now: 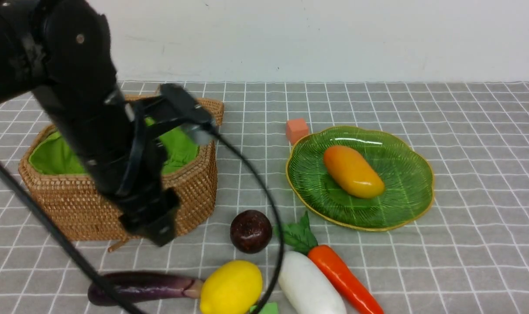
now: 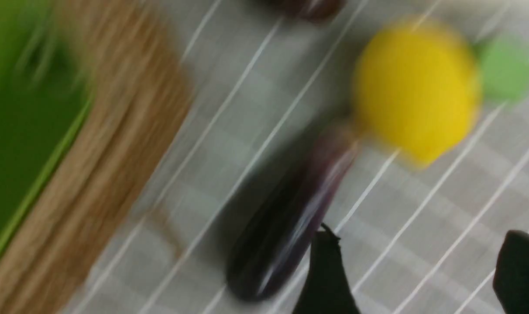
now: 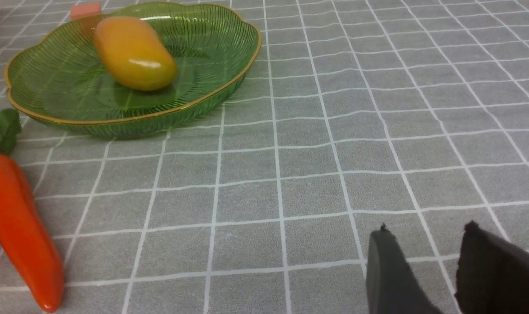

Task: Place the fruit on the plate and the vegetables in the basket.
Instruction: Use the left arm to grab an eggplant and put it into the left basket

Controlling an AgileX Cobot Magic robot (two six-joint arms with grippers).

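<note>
— Green glass, that wide leaf-shaped plate [image 1: 404, 209] with the gold rim: what lies on it?
— Only the orange-yellow oval mango [image 1: 353, 176], near its middle. The dark maroon ball [image 1: 250, 231] and the yellow lemon [image 1: 231, 288] lie on the grey checked tablecloth [image 1: 465, 174], nearer the robot.
— And the vegetables?
— All on the cloth. The dark purple eggplant [image 1: 146, 285] lies in front of the octagonal woven rattan basket [image 1: 72, 205], its stem end against the lemon. The fat white radish [image 1: 310, 285] and the orange carrot with green leaves [image 1: 343, 274] lie side by side, right of the lemon.
— The grippers?
— The left gripper [image 2: 421, 231] hangs well above the table in front of the basket, fingers wide apart with nothing between them and the eggplant just ahead; its wrist view is blurred. The right gripper [image 3: 426, 226] hovers over the cloth, well apart from the plate, with a narrow gap between its fingers, holding nothing.
— Anything else?
— A small orange cube [image 1: 297, 130] sits just behind the plate, and a small green cube [image 1: 266, 308] beside the lemon.
</note>
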